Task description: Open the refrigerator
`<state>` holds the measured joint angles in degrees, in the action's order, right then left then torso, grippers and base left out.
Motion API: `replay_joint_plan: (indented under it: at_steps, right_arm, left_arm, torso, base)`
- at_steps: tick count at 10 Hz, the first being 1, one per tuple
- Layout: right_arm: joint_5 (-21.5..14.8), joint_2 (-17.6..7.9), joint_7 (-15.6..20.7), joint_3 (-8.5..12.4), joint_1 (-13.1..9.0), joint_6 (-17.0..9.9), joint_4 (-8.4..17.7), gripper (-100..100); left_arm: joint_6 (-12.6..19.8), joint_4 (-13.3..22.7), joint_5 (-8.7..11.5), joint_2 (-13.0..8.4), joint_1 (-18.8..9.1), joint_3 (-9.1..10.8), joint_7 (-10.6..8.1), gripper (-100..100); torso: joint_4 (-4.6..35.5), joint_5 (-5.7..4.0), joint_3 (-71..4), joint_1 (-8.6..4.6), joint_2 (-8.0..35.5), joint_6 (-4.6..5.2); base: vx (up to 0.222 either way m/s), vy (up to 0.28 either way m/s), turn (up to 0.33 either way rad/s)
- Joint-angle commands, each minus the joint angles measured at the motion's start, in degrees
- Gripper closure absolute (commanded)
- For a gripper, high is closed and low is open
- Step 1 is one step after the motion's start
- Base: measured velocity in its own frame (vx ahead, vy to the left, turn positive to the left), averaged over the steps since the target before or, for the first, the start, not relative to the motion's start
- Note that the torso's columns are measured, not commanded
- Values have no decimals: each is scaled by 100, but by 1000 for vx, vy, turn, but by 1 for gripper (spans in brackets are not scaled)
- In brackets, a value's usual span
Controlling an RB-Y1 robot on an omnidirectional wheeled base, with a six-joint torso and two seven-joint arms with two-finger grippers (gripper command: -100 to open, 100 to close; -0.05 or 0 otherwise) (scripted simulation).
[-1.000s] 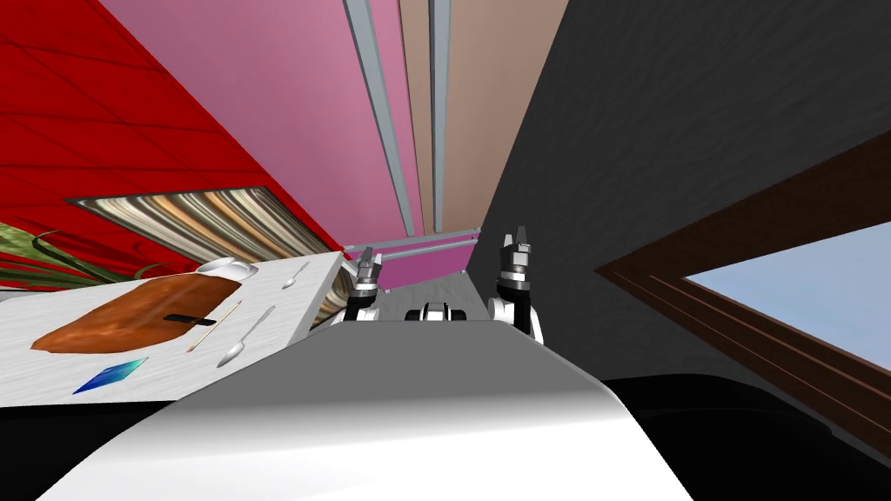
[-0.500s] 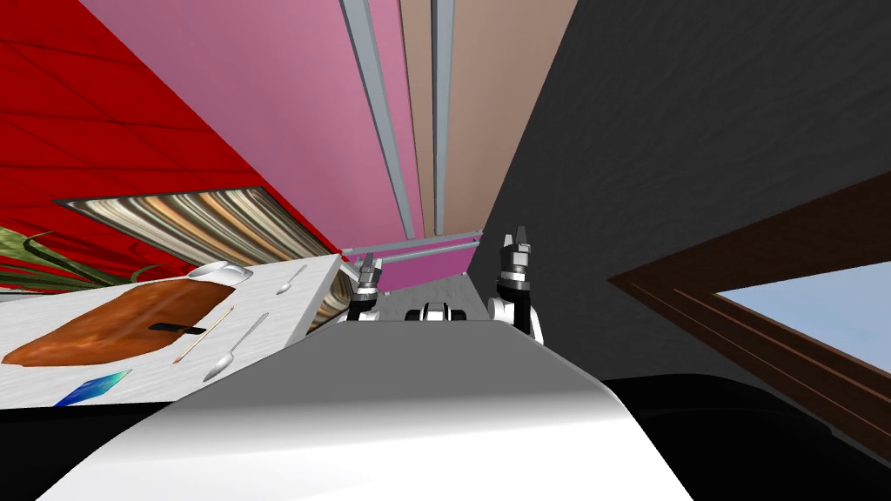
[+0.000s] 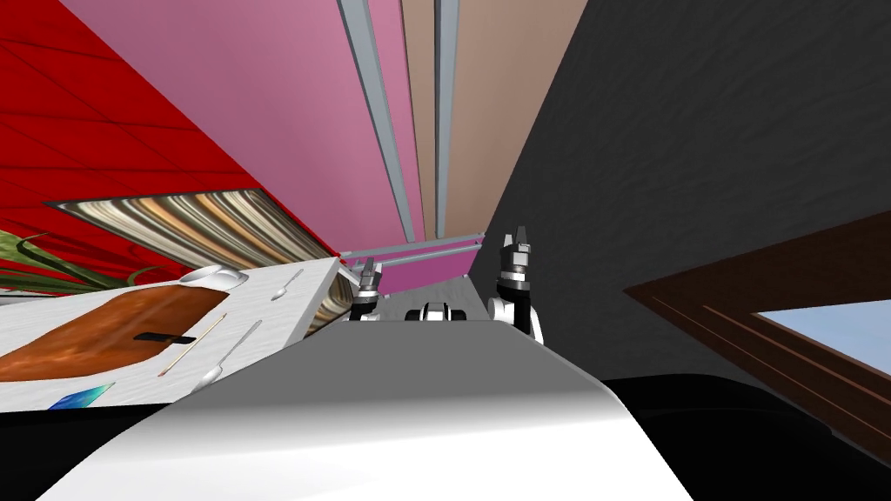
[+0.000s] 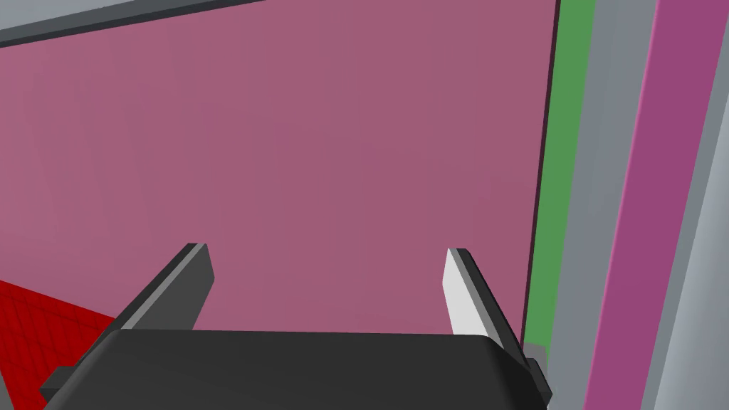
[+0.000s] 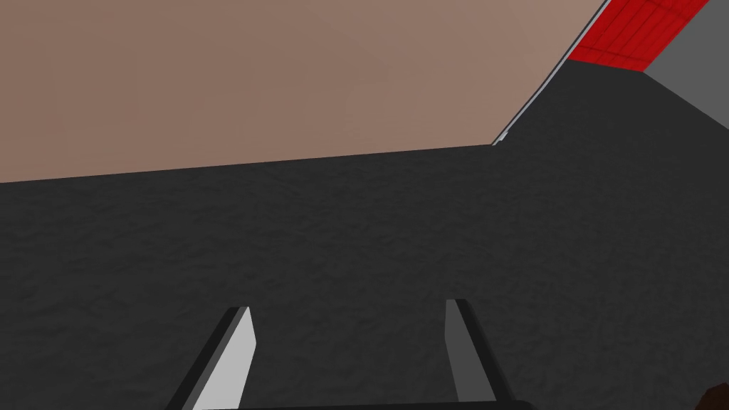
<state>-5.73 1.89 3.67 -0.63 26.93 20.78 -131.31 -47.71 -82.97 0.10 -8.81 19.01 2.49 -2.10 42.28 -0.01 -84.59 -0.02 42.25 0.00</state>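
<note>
Left claw point(image 4: 325, 249) splayed, near the counter point(image 3: 298, 297) edge.

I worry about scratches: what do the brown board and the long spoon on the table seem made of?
The board looks like varnished wood: brown, streaky grain, glossy sheen. The spoon looks like polished metal: silvery grey with bright highlights, though a render leaves it open.

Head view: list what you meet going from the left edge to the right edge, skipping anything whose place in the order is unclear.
brown board → small spoon → left gripper → right gripper → window
</note>
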Motion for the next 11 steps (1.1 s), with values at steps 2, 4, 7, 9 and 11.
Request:
replay_joint_plan:
  at_steps: [2, 4, 7, 9, 11]
  right_arm:
    - [0, 0, 0, 0, 0, 0, 0, 0]
    - [0, 0, 0, 0, -1, 0, 0, 0]
    - [0, 0, 0, 0, 0, 0, 0, 0]
    - [0, 0, 0, 0, 0, 0, 0, 0]
    - [0, 0, 0, 0, -1, 0, 0, 0]
  left_arm:
    - [-280, 597, 46, 5, -91, 46, 0, -100]
    - [-446, 855, 78, 13, -158, 78, 0, -100]
    - [-609, 1318, 109, 23, -226, 109, 0, -100]
    - [-770, 1663, 140, 36, -294, 140, 0, -100]
    - [-926, 1836, 170, 52, -360, 170, 1, -100]
  torso:
    - [1, 0, 2, 1, 3, 0]
    - [4, 0, 8, 0, 15, 0]
    - [-1, 0, -2, 1, -3, 0]
    - [0, 1, 0, 3, 1, 0]
    - [3, 0, 8, -1, 14, 1]
  base:
    - [70, 5, 18]
    - [42, 3, 8]
    - [63, 2, 16]
    - [69, 6, 15]
    - [46, 1, 9]
